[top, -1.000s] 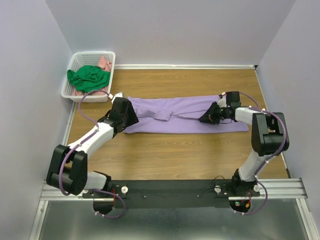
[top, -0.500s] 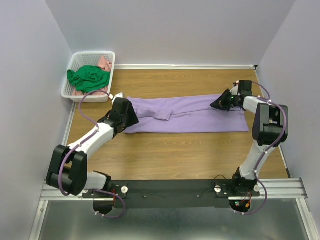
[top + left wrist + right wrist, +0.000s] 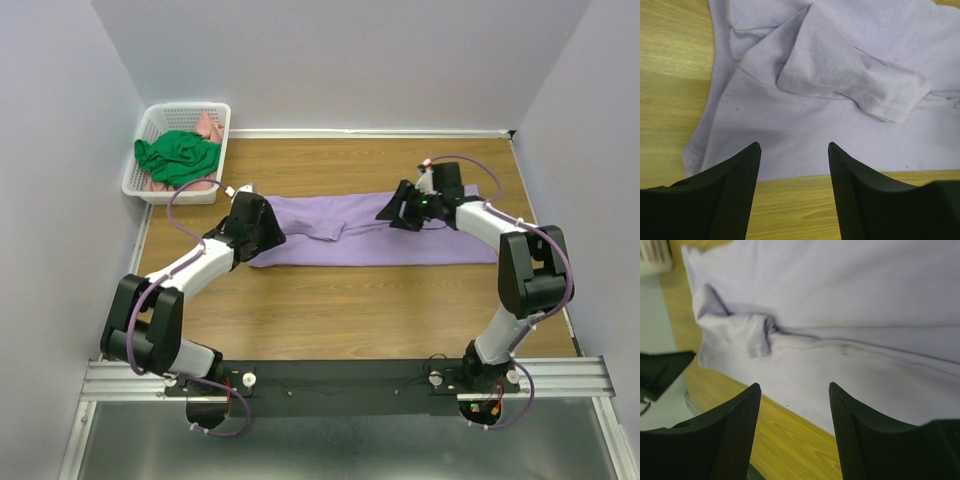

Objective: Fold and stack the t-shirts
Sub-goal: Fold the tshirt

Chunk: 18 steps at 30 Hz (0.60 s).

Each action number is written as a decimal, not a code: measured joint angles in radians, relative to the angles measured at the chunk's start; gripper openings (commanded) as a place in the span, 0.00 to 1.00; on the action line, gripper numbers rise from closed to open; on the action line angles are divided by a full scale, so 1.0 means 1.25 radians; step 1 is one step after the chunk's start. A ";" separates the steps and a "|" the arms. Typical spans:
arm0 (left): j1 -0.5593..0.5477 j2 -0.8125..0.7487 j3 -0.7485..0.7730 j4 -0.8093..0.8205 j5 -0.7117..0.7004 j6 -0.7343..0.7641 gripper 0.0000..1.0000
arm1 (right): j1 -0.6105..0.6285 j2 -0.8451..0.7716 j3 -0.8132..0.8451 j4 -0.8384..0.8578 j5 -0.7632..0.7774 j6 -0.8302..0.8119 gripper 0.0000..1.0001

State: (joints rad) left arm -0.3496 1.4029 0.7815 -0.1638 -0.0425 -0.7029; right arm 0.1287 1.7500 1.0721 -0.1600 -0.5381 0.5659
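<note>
Lavender t-shirt (image 3: pixel 360 242) lies flat. Left gripper (image 3: pixel 794 150) at its nine o'clock, right gripper (image 3: pixel 795 390) near two o'clock, both spread, empty.

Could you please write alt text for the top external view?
A lavender t-shirt lies folded into a long strip across a wooden table, with the left gripper over its left end and the right gripper near its middle. A white basket in the far-left corner holds a green t-shirt and pink cloth.
</note>
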 measured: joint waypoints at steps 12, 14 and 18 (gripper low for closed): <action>0.032 0.126 0.096 0.081 0.026 -0.017 0.63 | 0.196 0.132 0.081 0.079 -0.002 0.056 0.55; 0.047 0.163 0.118 0.092 0.043 -0.016 0.62 | 0.209 0.161 0.094 0.100 -0.005 0.069 0.55; 0.064 0.224 0.161 0.099 0.069 -0.015 0.59 | 0.221 0.193 0.108 0.125 -0.008 0.088 0.52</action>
State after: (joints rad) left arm -0.2691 1.6825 0.9829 -0.0402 0.0433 -0.7219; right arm 0.4053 1.9911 1.2072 -0.0036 -0.5480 0.6762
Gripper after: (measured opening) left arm 0.620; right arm 0.538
